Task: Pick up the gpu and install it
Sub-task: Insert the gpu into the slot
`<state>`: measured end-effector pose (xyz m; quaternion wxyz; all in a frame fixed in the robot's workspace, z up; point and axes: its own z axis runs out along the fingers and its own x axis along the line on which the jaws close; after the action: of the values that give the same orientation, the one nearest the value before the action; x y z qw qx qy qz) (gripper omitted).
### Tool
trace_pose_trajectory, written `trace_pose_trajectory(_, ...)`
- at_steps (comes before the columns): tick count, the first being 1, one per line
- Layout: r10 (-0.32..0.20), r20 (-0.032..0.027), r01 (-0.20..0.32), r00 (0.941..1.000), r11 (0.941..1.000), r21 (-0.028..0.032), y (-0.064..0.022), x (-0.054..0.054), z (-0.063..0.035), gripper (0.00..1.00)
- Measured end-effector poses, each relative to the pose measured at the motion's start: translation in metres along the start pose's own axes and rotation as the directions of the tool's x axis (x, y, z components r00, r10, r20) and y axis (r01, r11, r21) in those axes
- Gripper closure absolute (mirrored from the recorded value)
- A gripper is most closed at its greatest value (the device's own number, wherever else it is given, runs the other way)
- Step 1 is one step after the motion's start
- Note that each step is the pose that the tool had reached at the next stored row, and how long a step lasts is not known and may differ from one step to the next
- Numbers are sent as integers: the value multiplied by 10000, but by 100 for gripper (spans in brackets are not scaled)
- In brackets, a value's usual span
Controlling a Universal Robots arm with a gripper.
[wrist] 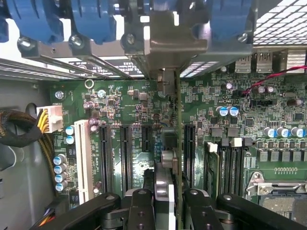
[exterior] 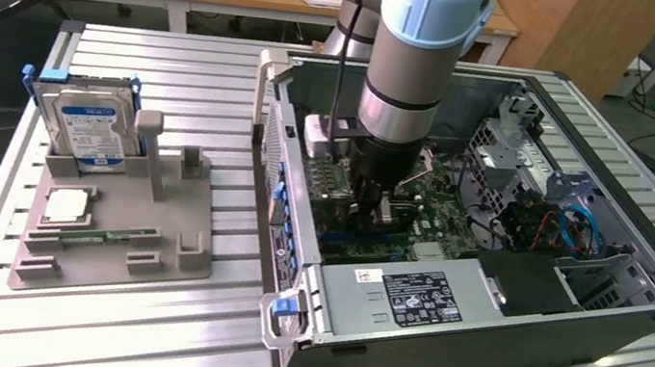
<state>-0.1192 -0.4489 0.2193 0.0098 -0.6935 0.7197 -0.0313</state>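
since the gpu (wrist: 175,143) was already standing on its edge over the motherboard (wrist: 124,110), the step looked like pushing it down into a slot, and doing that well would mean keeping the card straight up and lined up with the slot's whole length, with the silver bracket (wrist: 165,79) going down at the back wall of the computer case (exterior: 618,324). the push should be slow and even, so no end of the card went in crooked.

the gripper (wrist: 165,203) pinched the card's top edge, its black fingers (wrist: 140,211) pressed on both sides of it. the card sat between the long black slots (wrist: 125,153), near the middle of the board.

in the exterior view the arm (exterior: 416,70) reached straight down into the open case, wrist pointing at the board. on that view's left, well apart, a hard drive (exterior: 90,124) stood in a grey holder (exterior: 162,247).
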Motion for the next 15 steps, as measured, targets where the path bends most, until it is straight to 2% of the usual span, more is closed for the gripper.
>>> trace_pose_trajectory(15,-2,-3,2,10000,10000,1,39,1,32,71)
